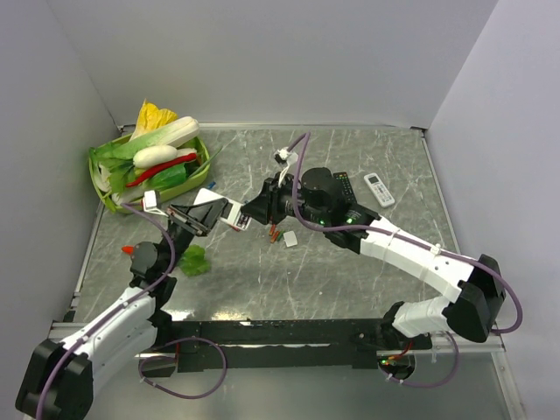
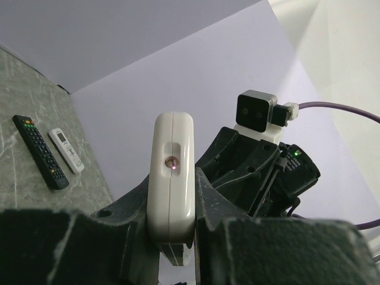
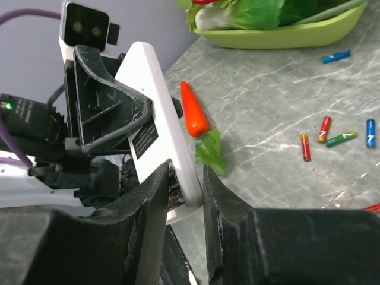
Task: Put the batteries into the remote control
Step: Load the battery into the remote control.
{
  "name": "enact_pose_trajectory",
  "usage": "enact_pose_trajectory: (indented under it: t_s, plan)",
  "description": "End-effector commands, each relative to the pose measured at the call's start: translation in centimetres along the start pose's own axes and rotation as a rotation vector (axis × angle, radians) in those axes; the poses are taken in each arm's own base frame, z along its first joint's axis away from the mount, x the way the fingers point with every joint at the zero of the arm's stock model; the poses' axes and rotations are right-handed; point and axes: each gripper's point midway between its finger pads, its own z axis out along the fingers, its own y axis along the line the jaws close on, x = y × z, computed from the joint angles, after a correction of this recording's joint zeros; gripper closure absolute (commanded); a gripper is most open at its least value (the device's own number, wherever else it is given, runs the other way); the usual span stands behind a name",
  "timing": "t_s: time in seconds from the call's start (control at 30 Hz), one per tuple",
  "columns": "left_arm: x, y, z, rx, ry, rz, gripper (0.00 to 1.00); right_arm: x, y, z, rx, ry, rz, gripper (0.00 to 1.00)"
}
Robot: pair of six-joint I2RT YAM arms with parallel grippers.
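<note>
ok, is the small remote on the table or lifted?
Lifted. The left gripper clamps the remote control in the air; the right gripper straddles its end.

Gridlock at mid-table: the left gripper (image 1: 213,213) and right gripper (image 1: 252,212) meet nose to nose, both clamped on the remote control (image 1: 233,217) held clear of the table (image 1: 289,280). Their arms bar any straight crossing. Loose batteries (image 3: 323,129) and what looks like a small white cover (image 1: 290,237) litter the surface below. A green tray (image 3: 285,38) fills the far-left corner. A carrot (image 3: 194,110) and a leaf (image 1: 194,260) lie beside the left arm, and a black remote (image 2: 40,151) and white remote (image 2: 66,150) sit behind the right wrist. Open marble lies along the back wall (image 1: 280,61) and at near centre.
</note>
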Motion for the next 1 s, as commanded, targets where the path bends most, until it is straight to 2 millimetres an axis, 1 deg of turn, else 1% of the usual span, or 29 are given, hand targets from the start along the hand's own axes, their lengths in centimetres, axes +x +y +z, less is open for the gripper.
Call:
enact_pose_trajectory:
  t_s: [0.0,0.03,0.07,0.1,0.13,0.17,0.2,0.23,0.27,0.3,0.37,0.4,0.47,0.57,0.63,0.67,0.7,0.73,0.77,0.87,0.9,0.97]
  plan:
    - [0.1,-4.4,0.1,0.135,0.024,0.063,0.98,0.6,-1.3,-0.8,0.081,0.04,-0.096,0.85]
    - [0.3,-3.6,0.1,0.102,0.033,0.065,0.98,0.4,-1.0,-0.9,0.07,0.038,-0.094,0.77]
    - [0.3,-3.3,0.2,0.087,0.038,0.083,0.98,0.1,-0.3,-1.1,0.046,0.04,-0.092,0.74]
    - [0.4,-3.0,0.2,0.072,0.041,0.088,0.98,-0.9,0.5,-1.4,0.027,0.019,-0.098,0.72]
    - [0.4,-2.7,0.2,0.06,0.041,0.091,0.98,-1.3,1.0,-1.6,0.012,0.013,-0.101,0.67]
    - [0.5,-2.0,0.2,0.03,0.048,0.099,0.98,-2.3,1.7,-2.1,0.002,-0.006,-0.106,0.64]
    - [0.6,-1.6,0.2,0.012,0.05,0.103,0.98,-2.8,2.1,-2.3,-0.01,-0.015,-0.111,0.6]
    - [0.6,-1.3,0.1,-0.005,0.053,0.106,0.98,-3.3,2.4,-2.6,-0.016,-0.023,-0.116,0.54]
    - [0.7,-0.7,0.0,-0.025,0.058,0.113,0.98,-4.1,3.0,-3.2,-0.026,-0.044,-0.128,0.52]
    - [0.7,-0.5,0.0,-0.036,0.058,0.115,0.98,-4.5,3.1,-3.5,-0.028,-0.051,-0.131,0.5]
    - [0.6,-0.4,0.0,-0.046,0.059,0.133,0.98,-5.5,3.4,-4.3,-0.036,-0.078,-0.132,0.45]
    - [0.7,0.1,-0.1,-0.068,0.064,0.136,0.98,-5.9,3.6,-4.5,-0.041,-0.089,-0.133,0.44]
    - [0.7,0.0,-0.2,-0.065,0.06,0.145,0.98,-6.1,3.4,-4.9,-0.04,-0.095,-0.133,0.43]
    - [0.6,-0.2,-0.4,-0.056,0.053,0.146,0.98,-5.5,2.4,-4.7,-0.013,-0.069,-0.131,0.43]
    - [0.5,-0.8,-0.5,-0.032,0.05,0.149,0.98,-4.9,2.0,-4.5,-0.023,-0.049,-0.12,0.42]
    - [0.6,-1.0,-0.5,-0.024,0.055,0.15,0.98,-3.9,2.0,-4.1,-0.047,-0.017,-0.105,0.42]
    - [0.6,-1.3,-0.5,-0.01,0.056,0.153,0.98,-3.5,1.7,-4.0,-0.052,-0.002,-0.097,0.42]
    - [0.6,-1.9,-0.5,0.015,0.053,0.155,0.98,-3.1,1.6,-3.7,-0.065,0.013,-0.089,0.42]
    - [0.6,-2.2,-0.5,0.032,0.057,0.157,0.98,-2.0,1.7,-3.4,-0.097,0.052,-0.074,0.42]
    - [0.6,-3.3,-0.5,0.074,0.058,0.158,0.98,-0.6,1.4,-2.8,-0.129,0.092,-0.043,0.42]
    - [0.7,-3.5,-0.5,0.082,0.064,0.16,0.98,-0.2,1.8,-2.8,-0.161,0.11,-0.037,0.42]
    - [0.8,-4.0,-0.5,0.102,0.067,0.161,0.98,0.4,1.7,-2.5,-0.178,0.132,-0.022,0.43]
